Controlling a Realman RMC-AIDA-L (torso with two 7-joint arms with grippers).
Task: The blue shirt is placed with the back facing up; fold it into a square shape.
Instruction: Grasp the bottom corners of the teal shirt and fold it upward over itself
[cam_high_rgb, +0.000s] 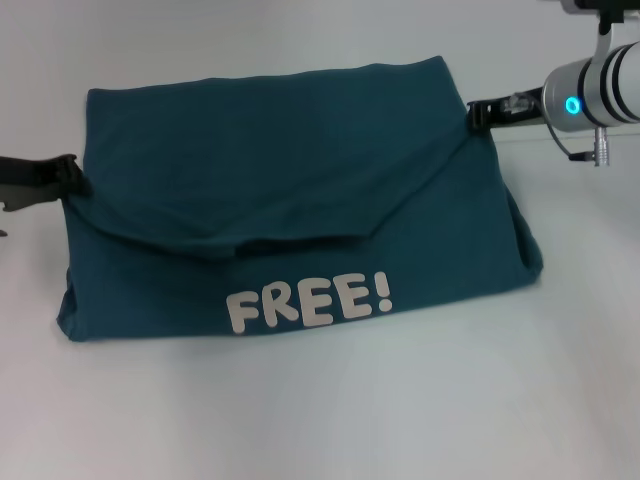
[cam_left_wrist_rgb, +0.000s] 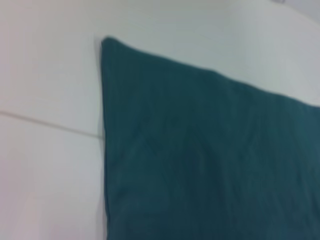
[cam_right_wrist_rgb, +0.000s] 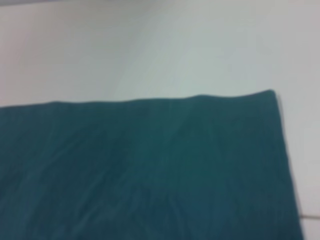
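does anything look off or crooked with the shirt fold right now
Yes. The blue shirt isn't square yet: its folded-over flap ends in a slanted, wavy edge above the "FREE!" lettering, and the lower right corner bulges out. The left gripper and right gripper sit at its sides.

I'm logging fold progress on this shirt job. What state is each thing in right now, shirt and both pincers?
Dark teal-blue cotton T-shirt: partly folded on the white table, plain flap laid over, white "FREE!" letters showing at the near edge.
Left pincer: at the shirt's left edge, touching the fabric.
Right pincer: at the shirt's right edge, touching the fabric.
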